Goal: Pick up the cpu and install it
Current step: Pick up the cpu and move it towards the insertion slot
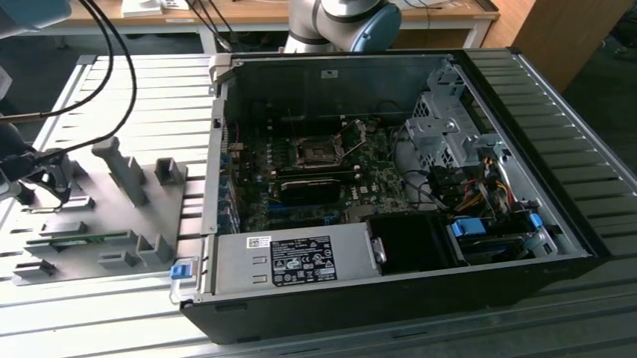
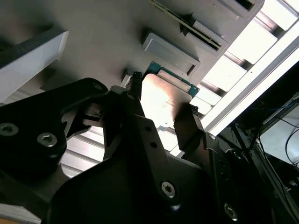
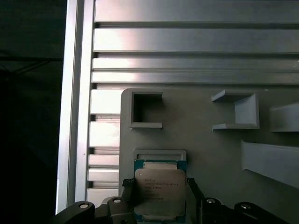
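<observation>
silvery-grey flat square cpu [image 3: 160, 196] is held above the pale grey plastic parts tray [image 3: 219, 158]. the black tool [image 3: 158, 186] is closed narrowly on its opposite edges, apparently gripping it.

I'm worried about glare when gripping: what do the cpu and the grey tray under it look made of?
The cpu: silvery metal lid, smooth and reflective, judging by the bright sheen in the second wrist view; its green edge suggests circuit board. The grey tray: matte, uniform, no highlights, probably plastic.
</observation>
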